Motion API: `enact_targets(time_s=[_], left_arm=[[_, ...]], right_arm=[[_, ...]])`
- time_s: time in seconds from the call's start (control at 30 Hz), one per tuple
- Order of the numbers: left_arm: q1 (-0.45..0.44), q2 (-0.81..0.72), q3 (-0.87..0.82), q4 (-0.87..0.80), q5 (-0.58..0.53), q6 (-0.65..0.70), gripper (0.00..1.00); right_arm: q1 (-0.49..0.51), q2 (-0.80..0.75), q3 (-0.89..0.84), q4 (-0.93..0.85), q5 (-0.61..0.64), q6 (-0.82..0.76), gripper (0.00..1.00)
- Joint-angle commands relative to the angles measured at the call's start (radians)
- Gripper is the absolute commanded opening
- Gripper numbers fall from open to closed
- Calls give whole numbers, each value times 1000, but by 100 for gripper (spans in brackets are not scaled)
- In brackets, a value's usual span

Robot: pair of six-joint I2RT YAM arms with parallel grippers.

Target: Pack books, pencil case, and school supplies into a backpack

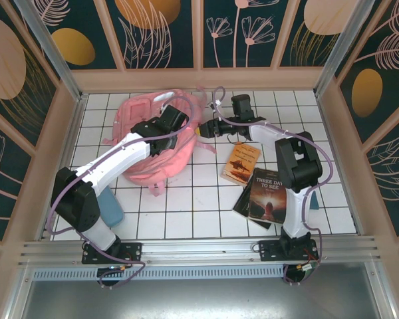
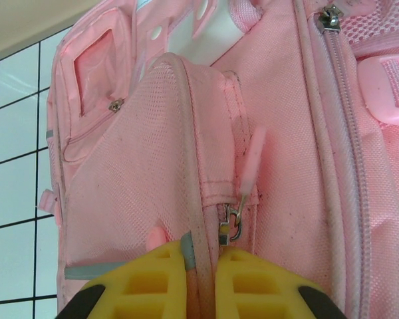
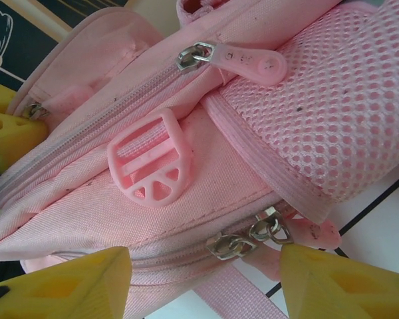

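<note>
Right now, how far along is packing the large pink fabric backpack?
Done: nothing visibly. In hand: left gripper pinches a seam of the pink backpack; open right gripper straddles its metal zip pulls. Left: orange-brown paperback and dark paperback lie on the tiles.

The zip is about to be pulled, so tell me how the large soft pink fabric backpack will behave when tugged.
Probably floppy: the soft pink fabric backpack lies slumped, its piping pinched in the shut left gripper. It may slide on the smooth white tiled table unless pinned. The metal zip pulls before the open right gripper look slippery.
</note>
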Motion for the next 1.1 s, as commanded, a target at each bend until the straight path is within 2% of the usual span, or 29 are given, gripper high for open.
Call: enact_targets(time_s=[0.0, 0.17, 0.33, 0.47, 0.63, 0.7, 0.87, 1.07], left_arm=[[7, -67, 20, 93, -86, 3, 3], [7, -55, 27, 93, -83, -20, 2], [8, -52, 30, 97, -81, -27, 2], [7, -54, 30, 100, -68, -30, 2], [7, -56, 30, 105, -61, -34, 2], [6, -55, 31, 106, -61, -37, 2], [7, -49, 31, 108, -74, -43, 2], [7, -50, 21, 109, -80, -42, 2]], right_arm=[[3, 29, 46, -60, -81, -70, 61], [9, 28, 41, -97, -117, -112, 59], [11, 33, 29, -75, -57, -104, 70], [14, 42, 36, -53, -61, -97, 78], [22, 61, 62, -62, -91, -101, 80], [24, 65, 66, -74, -113, -113, 78], [22, 45, 38, -78, -112, -129, 54], [11, 2, -19, -21, -94, -107, 45]])
